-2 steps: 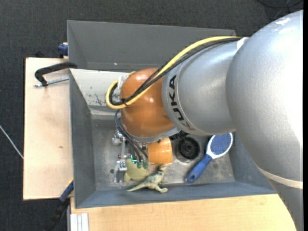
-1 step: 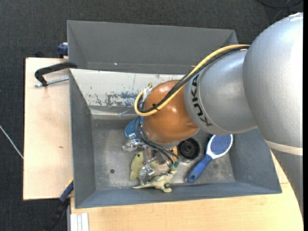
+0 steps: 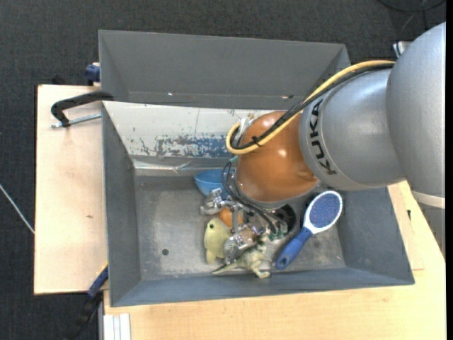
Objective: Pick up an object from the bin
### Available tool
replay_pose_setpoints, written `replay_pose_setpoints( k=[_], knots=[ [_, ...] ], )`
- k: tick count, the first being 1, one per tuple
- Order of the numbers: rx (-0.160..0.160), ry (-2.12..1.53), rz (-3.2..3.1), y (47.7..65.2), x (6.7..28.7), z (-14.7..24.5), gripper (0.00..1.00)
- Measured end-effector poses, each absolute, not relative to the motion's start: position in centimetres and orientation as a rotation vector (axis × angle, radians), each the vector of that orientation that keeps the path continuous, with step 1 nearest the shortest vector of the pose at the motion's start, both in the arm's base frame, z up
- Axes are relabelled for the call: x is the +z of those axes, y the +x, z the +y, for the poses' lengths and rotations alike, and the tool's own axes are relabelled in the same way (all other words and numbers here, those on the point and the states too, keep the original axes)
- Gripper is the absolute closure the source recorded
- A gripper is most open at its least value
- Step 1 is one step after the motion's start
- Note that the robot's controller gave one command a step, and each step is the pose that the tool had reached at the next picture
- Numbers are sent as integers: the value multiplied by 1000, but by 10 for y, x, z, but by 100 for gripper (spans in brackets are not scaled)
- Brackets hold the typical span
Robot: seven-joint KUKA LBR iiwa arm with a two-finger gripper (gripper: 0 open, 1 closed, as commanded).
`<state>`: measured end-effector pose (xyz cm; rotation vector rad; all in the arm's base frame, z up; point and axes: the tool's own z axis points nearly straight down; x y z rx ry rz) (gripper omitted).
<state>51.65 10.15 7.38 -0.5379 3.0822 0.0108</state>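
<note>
Where the tool (image 3: 239, 241) hangs, 1 blue brush (image 3: 312, 224) and 1 cup (image 3: 209, 183) lie.

The only readable mark is the black brand name KUKA (image 3: 320, 144), running sideways on the grey arm (image 3: 364, 137), at about two o'clock from the middle of the bin (image 3: 119, 211). Blue flecks (image 3: 185, 146) on its back wall are perhaps worn print, not legible.

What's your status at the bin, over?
Tool low over pale yellow lump, front middle of bin; grip unclear. Blue brush close on view's right, blue cup behind.
</note>
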Motion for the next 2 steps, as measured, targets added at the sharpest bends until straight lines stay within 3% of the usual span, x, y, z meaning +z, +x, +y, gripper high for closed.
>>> replay_pose_setpoints(
  k=[1,2],
  knots=[
    [8,-536,3075,519,75,102,100],
    [2,-615,3065,526,201,109,100]
  ],
)
